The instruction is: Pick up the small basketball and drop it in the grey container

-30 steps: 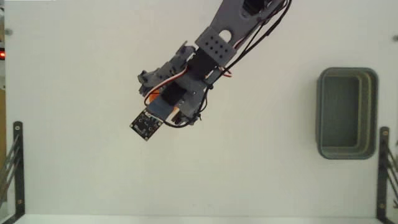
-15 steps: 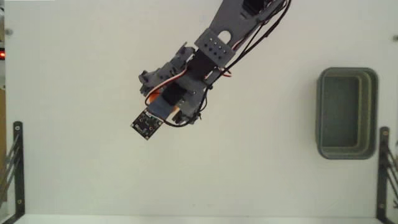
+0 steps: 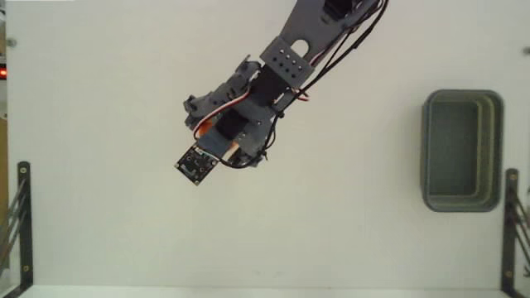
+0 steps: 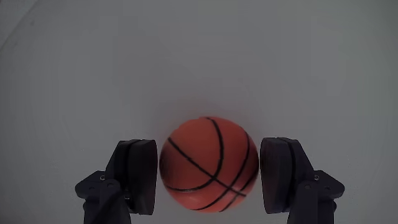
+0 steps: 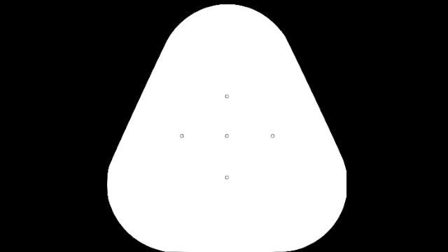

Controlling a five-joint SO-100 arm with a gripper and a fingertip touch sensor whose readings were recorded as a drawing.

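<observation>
Grasp step: in the wrist view the gripper straddles the ball, fingers spread either side; the left one is about touching, a thin gap shows at the right, so not yet pinched. Ball sits on the white table, hidden under the arm in the fixed view. Next move calls for closing, lifting, then swinging right to the tub, well apart near the table's right edge. Path between looks bare; a black bracket stands just beside the tub.

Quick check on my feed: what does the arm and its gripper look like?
The arm is grey printed plastic with a dotted plate, black motors and loose black, red and white cables. A small black camera board sits at its tip. The gripper has two dark, rounded, paddle-like fingers.
</observation>
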